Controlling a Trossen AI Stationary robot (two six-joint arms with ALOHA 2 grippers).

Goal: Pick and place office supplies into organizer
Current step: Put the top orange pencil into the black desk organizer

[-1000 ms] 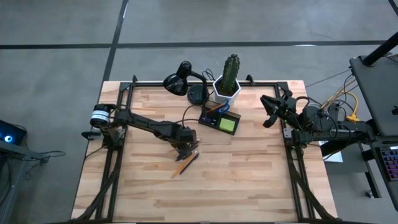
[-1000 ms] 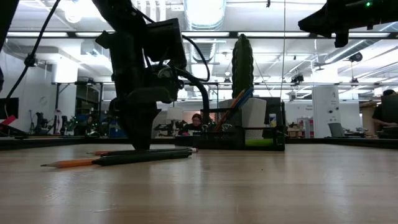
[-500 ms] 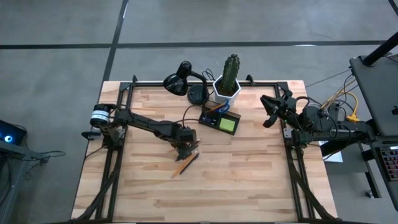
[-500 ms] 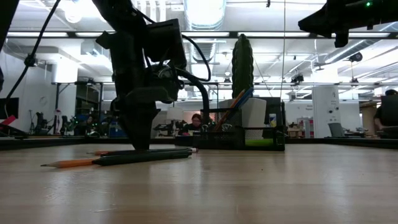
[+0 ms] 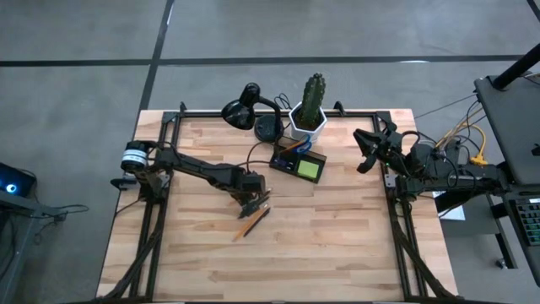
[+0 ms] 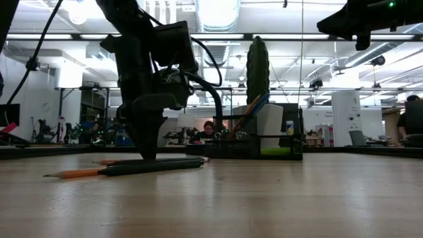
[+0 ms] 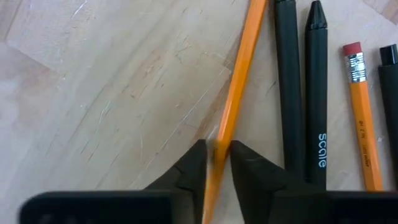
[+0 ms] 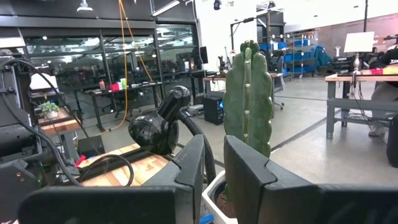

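Pick step in hand. The left gripper (image 7: 216,163) is down on the table (image 5: 337,245) near its centre, over the loose cluster of pens and pencils (image 5: 251,218). In the left wrist view its two fingers are pinched onto a long orange pencil (image 7: 239,81), pads against both sides of the shaft, so the grasp looks made, but the pencil lies flat on the wood, not lifted. Just beside it lie two dark pens (image 7: 305,93), a shorter orange pencil with a pink eraser (image 7: 364,118) and another dark pen at the frame edge. The low view shows the same cluster lying flat with the left arm standing over it.

The organizer (image 5: 299,163) sits at about 1 o'clock from the cluster, near the back of the table, touching or just in front of the white cactus pot (image 5: 309,120), with the black desk lamp (image 5: 247,108) at its 10 o'clock. It already holds a lime-green sticky pad (image 5: 309,169) and some upright pens.

The right gripper (image 5: 364,150) waits raised at the table's 3 o'clock edge, fingers nearly closed with a narrow gap, holding nothing.

Next move, as a judgement: lift straight up without dragging neighbours, carry toward 1 o'clock, tip the pencil upright and drop it into the pen compartment. The grip sits near one end, so the pencil may swing.
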